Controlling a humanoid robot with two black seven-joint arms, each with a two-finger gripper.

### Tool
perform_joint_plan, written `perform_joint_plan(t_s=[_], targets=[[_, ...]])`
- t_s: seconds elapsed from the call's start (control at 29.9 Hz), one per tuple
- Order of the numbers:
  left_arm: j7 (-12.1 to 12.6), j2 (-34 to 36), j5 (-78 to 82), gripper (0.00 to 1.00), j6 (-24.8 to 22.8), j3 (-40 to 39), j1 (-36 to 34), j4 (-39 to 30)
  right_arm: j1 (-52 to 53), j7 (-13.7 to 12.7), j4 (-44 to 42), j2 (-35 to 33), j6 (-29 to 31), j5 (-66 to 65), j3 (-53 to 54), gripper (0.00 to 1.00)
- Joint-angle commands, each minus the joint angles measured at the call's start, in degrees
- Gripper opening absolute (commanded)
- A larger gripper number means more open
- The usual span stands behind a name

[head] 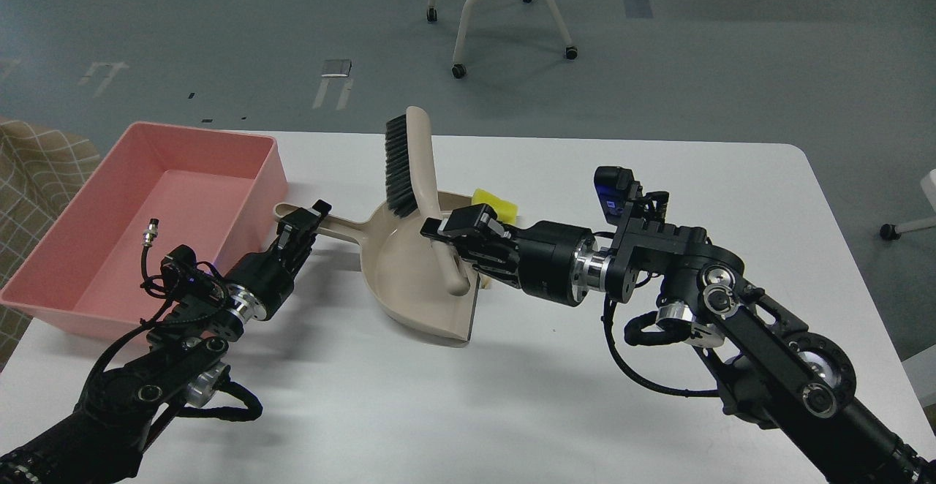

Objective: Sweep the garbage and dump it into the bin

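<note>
My left gripper (303, 227) is shut on the handle of the beige dustpan (398, 279), which lies on the white table. My right gripper (447, 234) is shut on the handle of the beige brush (409, 166). It holds the brush raised and nearly upright over the pan, black bristles facing left. The yellow sponge piece (494, 203) shows at the pan's far right rim, behind my right gripper. The pale triangular slice is hidden. The pink bin (267, 177) stands to the left of the pan, with nothing in it.
A plaid fabric thing (36, 162) sits beyond the table's left edge. A wheeled chair (497, 1) stands on the floor behind the table. The table's right edge (841, 235) lies past my right arm.
</note>
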Motion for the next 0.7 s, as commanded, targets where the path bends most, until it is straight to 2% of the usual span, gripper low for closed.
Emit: perform_joint_plan(t_s=[0.0, 0.33, 0.67], targets=[[0.0, -0.3, 0.0, 0.0, 0.0, 0.0, 0.0, 0.0, -0.7, 0.1, 0.8, -5.4, 0.0, 0.0, 2.3, 0.0], [0.0, -0.3, -0.2, 0.01, 0.1, 2.3, 0.0, 0.0, -5.9, 0.0, 0.8, -16.0, 0.0, -0.4, 0.8, 0.0], [0.0, -0.4, -0.4, 0.0, 0.2, 2.2, -0.2, 0.0, -9.2, 0.0, -1.0, -17.8, 0.0, -2.4, -3.3, 0.0]])
